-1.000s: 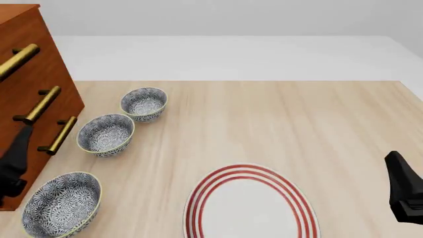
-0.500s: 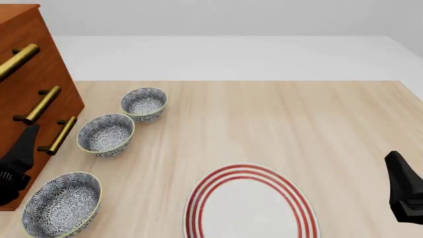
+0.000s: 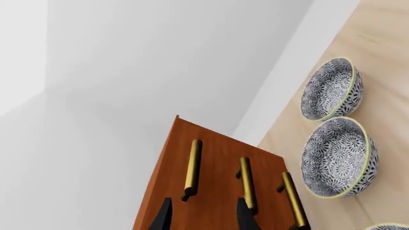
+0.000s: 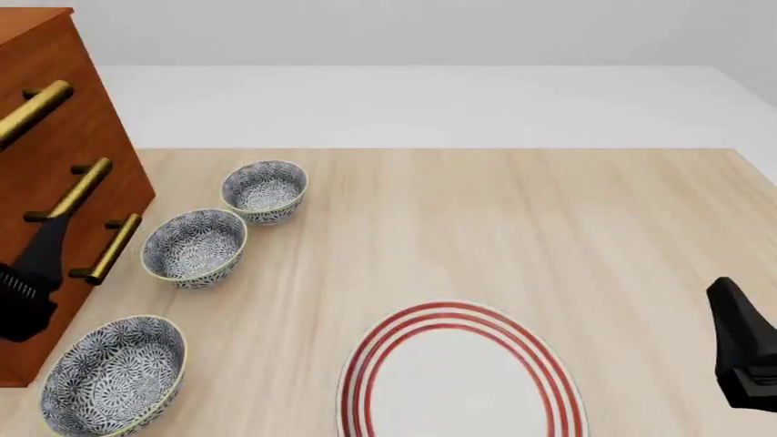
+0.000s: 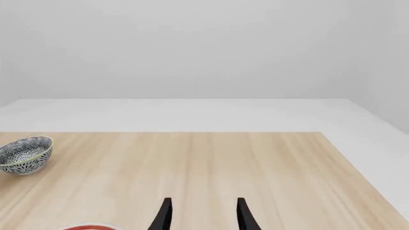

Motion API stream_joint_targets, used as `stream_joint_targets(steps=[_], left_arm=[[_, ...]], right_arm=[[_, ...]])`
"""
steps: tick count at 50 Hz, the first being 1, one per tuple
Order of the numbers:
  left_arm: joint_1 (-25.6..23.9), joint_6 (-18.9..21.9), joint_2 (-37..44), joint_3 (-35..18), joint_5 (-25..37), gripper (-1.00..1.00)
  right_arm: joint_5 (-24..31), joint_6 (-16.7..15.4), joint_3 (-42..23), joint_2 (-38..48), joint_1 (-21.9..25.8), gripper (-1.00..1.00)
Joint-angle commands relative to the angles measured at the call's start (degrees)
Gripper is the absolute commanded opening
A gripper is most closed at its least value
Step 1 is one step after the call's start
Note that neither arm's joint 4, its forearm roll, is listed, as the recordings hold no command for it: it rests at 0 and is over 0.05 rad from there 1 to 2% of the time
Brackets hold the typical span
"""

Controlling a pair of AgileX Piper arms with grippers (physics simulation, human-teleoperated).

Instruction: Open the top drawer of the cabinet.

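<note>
The reddish-brown cabinet [image 4: 55,137] stands at the table's left edge, its front carrying three brass bar handles. The top drawer's handle [image 4: 33,109] is the highest one, and the drawer front looks flush with the rest. My left gripper [image 4: 51,237] hovers just in front of the cabinet, roughly level with the bottom handle. In the left wrist view the left gripper [image 3: 203,218] is open, its fingertips [image 3: 163,215] straddling the gap between the top handle [image 3: 191,167] and the middle handle [image 3: 247,184]. My right gripper [image 5: 203,215] is open and empty, low at the right [image 4: 743,360].
Three patterned bowls line up beside the cabinet: far [image 4: 264,189], middle [image 4: 195,246], near [image 4: 113,373]. A red-ringed white plate [image 4: 459,378] lies at the front centre. The table's far edge [image 4: 438,150] meets a white floor.
My left gripper has climbed up the cabinet front, from beside the bottom handle toward the middle handle. The right arm has stayed still.
</note>
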Motion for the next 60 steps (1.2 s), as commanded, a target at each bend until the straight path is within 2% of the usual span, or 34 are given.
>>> stream_joint_targets(steps=[1,11,40,60], left_arm=[[1.9,0.8,4.3,-0.4,-3.1,1.0],[2.9,2.1,7.3,-1.5,-5.0,1.0],[6.8,5.6,20.7,-2.1,-15.8,1.0],[9.3,7.5,25.9,-4.2,-19.2,1.0]], right_arm=[[0.0,0.0,0.0,0.0,0.0,1.0],[0.0,0.0,0.0,0.0,0.0,1.0],[0.0,0.0,0.0,0.0,0.0,1.0],[0.0,0.0,0.0,0.0,0.0,1.0]])
